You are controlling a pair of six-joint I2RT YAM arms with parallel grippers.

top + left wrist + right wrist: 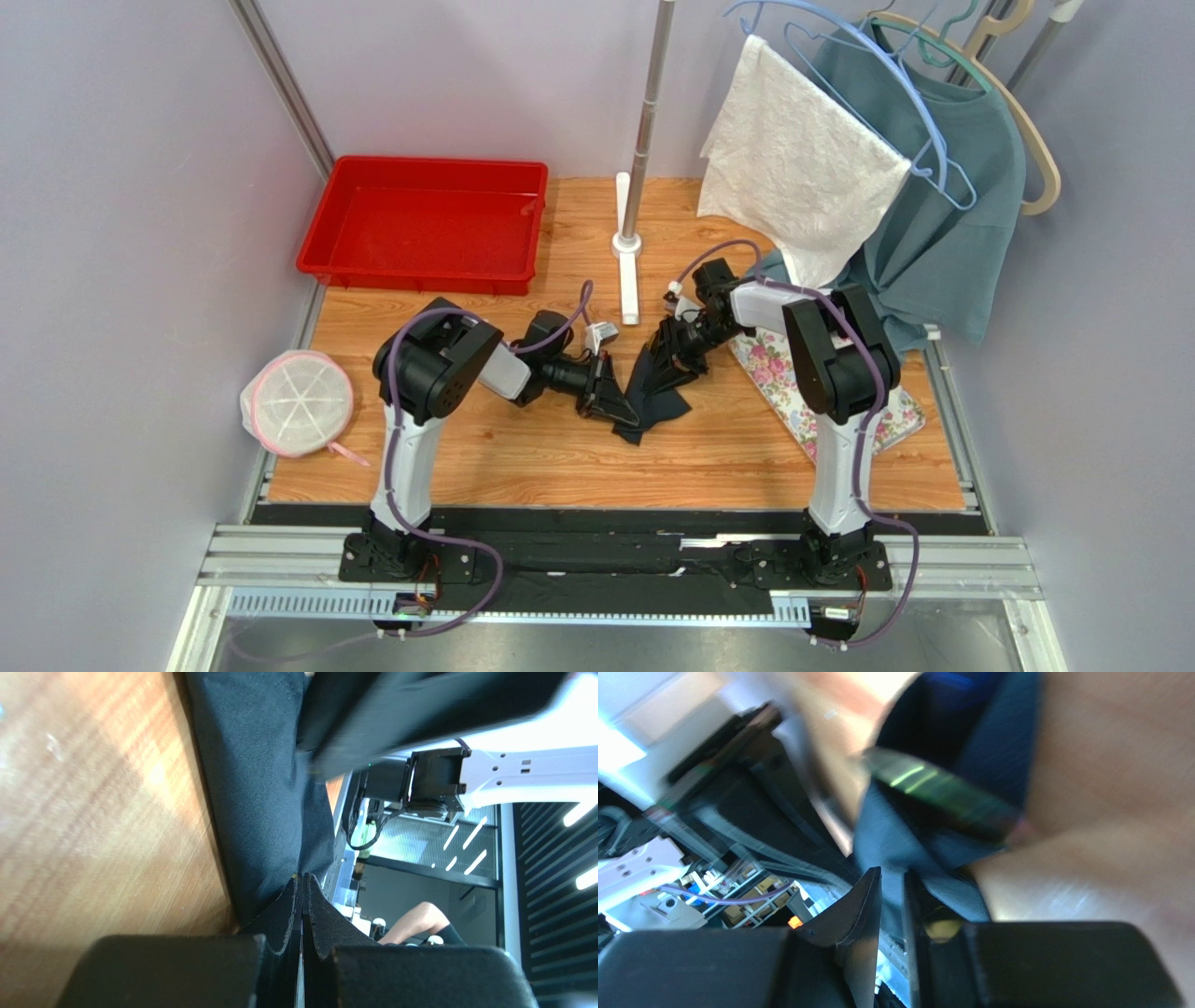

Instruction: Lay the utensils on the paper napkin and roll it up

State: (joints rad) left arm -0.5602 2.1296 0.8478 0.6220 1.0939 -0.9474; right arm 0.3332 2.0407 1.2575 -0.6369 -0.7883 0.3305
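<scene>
- The left gripper (pixel 606 392) is reaching in from the left at the middle of the table (pixel 463 455). Its wrist view shows the two fingertips pressed together and pinching an edge of the napkin (pixel 657 392).
- The right gripper (pixel 673 347) is coming in from the right, just beside the left one, at the napkin's far edge. Its fingers (pixel 868 903) are standing almost together with only a thin slit, and the dark sheet is running down into that slit, so it seems to be nipping the napkin too. The view is blurred.
- The napkin is sitting bunched and creased between the two grippers, partly raised off the wood and not lying flat.
- In the right wrist view, a slim glossy dark utensil (pixel 941 794) is lying slantwise across the folds of the napkin. It is too smeared to tell which kind, and it cannot be picked out from above.
- The floral mat (pixel 779 375) is lying just to the right of the napkin, partly under the right arm.
- The red tray (pixel 421 224) is resting at the far left of the table, well apart from the napkin.
</scene>
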